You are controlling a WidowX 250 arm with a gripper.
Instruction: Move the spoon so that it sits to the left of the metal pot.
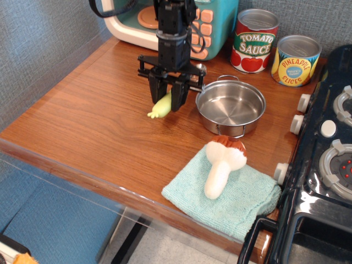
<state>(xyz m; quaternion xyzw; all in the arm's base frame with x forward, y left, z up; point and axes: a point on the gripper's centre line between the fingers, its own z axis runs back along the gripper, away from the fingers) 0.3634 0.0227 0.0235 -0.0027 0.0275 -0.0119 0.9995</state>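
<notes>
Yellow-green spoon [160,106] is pinched in my gripper [166,101]; I'm lowering it flat, releasing clear of the metal pot [230,105].

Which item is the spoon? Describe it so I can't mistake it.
On the wooden counter, look just left of the metal pot. The spoon is there, clamped in the gripper; its yellow-green handle sets it apart.

I see my gripper [166,98] in the upper middle of the frame, its fingers [154,93] closed around the spoon [160,106], low over the tabletop [82,126], just left of the metal pot [230,106].
</notes>
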